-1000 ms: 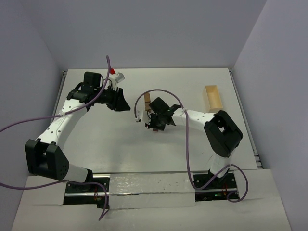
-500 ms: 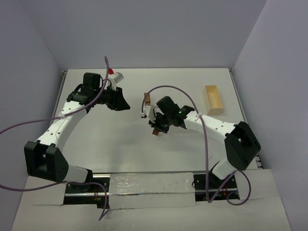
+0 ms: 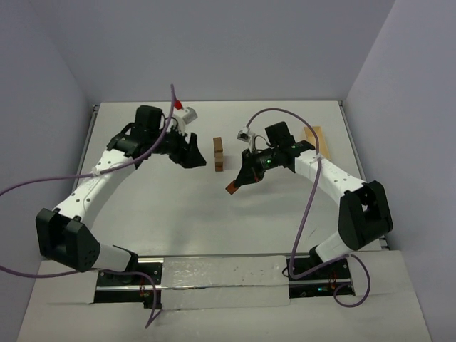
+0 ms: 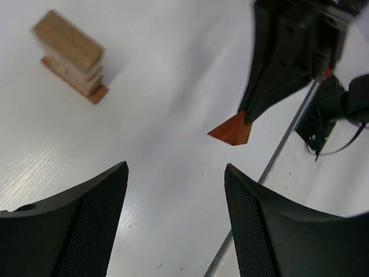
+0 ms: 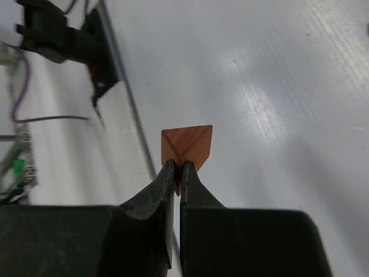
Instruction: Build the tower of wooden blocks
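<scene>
The tower (image 3: 219,153), a short stack of tan and reddish-brown wood blocks, stands at the table's middle back; in the left wrist view it (image 4: 72,55) is at upper left. My right gripper (image 3: 238,180) is shut on a thin reddish-brown block (image 3: 232,187) and holds it above the table, right of and nearer than the tower. The block (image 5: 186,146) sticks out beyond the fingertips in the right wrist view, and it also shows in the left wrist view (image 4: 232,129). My left gripper (image 3: 198,161) is open and empty, just left of the tower.
A pale rectangular wooden tray (image 3: 320,140) lies at the back right, partly behind the right arm. Purple cables loop over both arms. A metal rail (image 3: 214,274) runs along the near edge by the arm bases.
My right gripper has lifted the reddish-brown block and swung right, away from the tower, uncovering it. My left gripper has moved right, closer to the tower.
</scene>
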`<state>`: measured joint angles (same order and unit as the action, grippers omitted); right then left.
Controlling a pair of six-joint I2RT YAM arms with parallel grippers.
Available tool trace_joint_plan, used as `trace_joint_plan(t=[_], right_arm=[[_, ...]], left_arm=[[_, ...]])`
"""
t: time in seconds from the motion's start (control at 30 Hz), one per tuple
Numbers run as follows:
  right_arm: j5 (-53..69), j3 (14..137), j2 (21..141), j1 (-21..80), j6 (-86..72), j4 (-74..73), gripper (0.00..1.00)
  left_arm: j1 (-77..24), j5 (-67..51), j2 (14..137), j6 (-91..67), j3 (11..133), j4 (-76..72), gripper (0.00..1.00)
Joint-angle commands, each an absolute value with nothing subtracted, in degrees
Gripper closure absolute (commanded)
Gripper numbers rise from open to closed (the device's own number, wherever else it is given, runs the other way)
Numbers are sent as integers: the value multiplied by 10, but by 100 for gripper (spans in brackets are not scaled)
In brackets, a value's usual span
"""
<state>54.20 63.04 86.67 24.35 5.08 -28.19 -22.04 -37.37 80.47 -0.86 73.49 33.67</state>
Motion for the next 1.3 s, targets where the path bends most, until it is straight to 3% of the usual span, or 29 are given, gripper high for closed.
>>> trace_joint_plan(t=[0.0,0.4,1.27], right_arm=[[676,650,882,230,-38,-258,100],[788,651,935,204,-122,-211,100],[901,708,1054,174,-159,-275,100]], left_arm=[[-306,-346,801,50,767,380,26],[-438,-281,861,87,818,429,37],[-485,-139,877,11,819,370,54]])
